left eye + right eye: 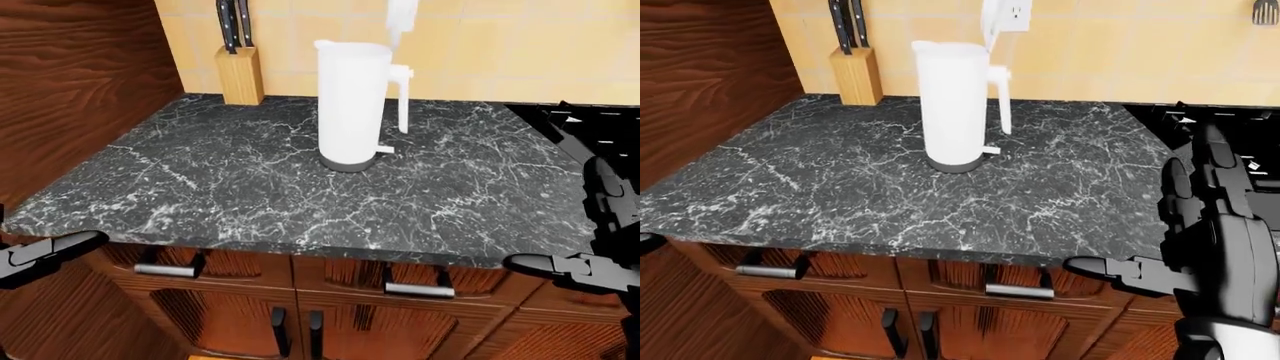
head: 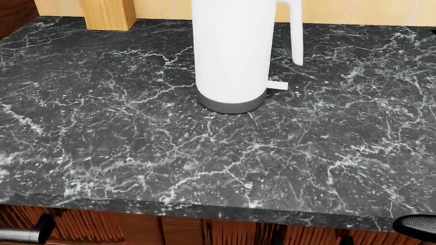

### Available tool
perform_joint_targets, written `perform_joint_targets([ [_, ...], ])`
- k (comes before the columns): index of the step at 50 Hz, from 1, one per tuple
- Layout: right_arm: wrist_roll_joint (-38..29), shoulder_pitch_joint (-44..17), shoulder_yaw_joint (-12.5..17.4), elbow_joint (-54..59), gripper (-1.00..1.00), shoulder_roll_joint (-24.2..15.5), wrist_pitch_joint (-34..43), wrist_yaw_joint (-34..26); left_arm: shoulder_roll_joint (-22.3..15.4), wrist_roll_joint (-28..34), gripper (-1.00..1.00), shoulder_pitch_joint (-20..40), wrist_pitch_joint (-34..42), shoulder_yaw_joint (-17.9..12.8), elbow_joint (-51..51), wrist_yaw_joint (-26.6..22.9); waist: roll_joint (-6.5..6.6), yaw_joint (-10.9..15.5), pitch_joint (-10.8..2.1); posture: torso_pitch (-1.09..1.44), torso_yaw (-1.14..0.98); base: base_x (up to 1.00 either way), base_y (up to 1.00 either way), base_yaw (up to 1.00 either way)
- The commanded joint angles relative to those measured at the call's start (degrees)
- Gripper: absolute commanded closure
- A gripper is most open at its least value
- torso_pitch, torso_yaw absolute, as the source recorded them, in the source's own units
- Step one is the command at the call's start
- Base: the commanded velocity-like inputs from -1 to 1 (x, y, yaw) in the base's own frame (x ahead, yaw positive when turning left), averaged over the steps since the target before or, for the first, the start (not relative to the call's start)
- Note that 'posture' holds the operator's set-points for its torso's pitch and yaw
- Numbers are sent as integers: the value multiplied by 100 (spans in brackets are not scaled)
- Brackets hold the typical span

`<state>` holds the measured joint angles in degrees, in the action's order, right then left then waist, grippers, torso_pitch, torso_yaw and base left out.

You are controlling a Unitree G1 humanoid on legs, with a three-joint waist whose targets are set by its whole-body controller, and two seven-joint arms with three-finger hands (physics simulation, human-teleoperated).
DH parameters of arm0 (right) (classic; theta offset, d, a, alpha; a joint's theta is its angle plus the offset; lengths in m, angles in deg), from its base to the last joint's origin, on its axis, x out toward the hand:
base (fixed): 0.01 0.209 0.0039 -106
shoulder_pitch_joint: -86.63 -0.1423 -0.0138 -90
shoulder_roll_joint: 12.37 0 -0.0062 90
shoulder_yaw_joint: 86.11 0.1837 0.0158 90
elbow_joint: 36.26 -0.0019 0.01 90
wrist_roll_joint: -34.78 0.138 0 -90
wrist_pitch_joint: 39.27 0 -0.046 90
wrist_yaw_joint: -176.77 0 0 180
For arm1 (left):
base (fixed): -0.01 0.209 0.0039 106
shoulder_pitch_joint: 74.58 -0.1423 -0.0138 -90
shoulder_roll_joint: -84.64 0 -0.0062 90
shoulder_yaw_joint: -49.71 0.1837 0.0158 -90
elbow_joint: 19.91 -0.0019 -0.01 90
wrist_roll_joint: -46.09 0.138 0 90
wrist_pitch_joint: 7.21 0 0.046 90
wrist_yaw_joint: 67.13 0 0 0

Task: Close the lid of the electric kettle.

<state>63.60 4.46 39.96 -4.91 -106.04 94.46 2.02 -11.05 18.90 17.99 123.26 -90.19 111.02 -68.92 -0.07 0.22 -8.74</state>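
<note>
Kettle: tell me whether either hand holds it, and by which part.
Nothing is held. The kettle stands alone on the counter, lid up; the left hand and right hand hang open by the counter's edge.

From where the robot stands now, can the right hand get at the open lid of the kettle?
Probably yes: the counter between the right hand and the kettle is bare, though the raised lid sits high and far.

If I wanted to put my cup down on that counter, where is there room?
Nearly anywhere. The counter is bare from its near edge up to the kettle, and to the kettle's left as far as the knife block by the wall. Right of the kettle it stays bare up to the black stove. Only the spot around the kettle's handle is tight.
</note>
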Motion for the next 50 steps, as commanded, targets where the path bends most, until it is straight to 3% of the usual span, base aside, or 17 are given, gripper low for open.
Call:
perform_joint_targets([
  [1, -17, -72, 67, -135, -100, -80, -154, 8, -114, -30, -100, 89, -137, -60, 183, -4, 16, 2, -78, -30, 0, 0, 0, 0],
  [9, -106, -103, 1, -135, -100, -43, -152, -12, -131, -57, -100, 89, -80, -85, 243, 24, 21, 22, -524, -38, 0, 0, 0, 0],
  [14, -176, -86, -63, -135, -100, -61, -176, -6, -138, -197, -100, 96, -48, -146, 299, 82, 23, 41, -659, -39, 0, 0, 0, 0],
  [20, -297, -104, -145, -135, -100, -9, -196, -78, -166, -322, -100, 103, 35, -171, 342, 131, 24, 56, -699, -39, 0, 0, 0, 0],
  [30, -522, -138, -368, -135, -100, 108, -167, -188, -113, -115, -100, 113, -177, 38, 184, 58, 24, 67, -726, -39, 0, 0, 0, 0],
  [39, -1490, -520, -658, -135, -100, 537, 121, -657, -98, 4, -100, 131, -190, 109, 221, -20, 39, 54, -745, -39, 0, 0, 0, 0],
  [48, -2280, -862, -656, -49, -100, 942, 256, -1259, -131, -22, -100, 130, -156, 18, 258, -71, 73, 47, -750, -39, 0, 0, 0, 0],
  [50, -2517, -1011, -698, 22, -100, 865, 364, -1381, -125, 6, -100, 139, -219, 40, 196, -87, 78, 43, -746, -39, 0, 0, 0, 0],
])
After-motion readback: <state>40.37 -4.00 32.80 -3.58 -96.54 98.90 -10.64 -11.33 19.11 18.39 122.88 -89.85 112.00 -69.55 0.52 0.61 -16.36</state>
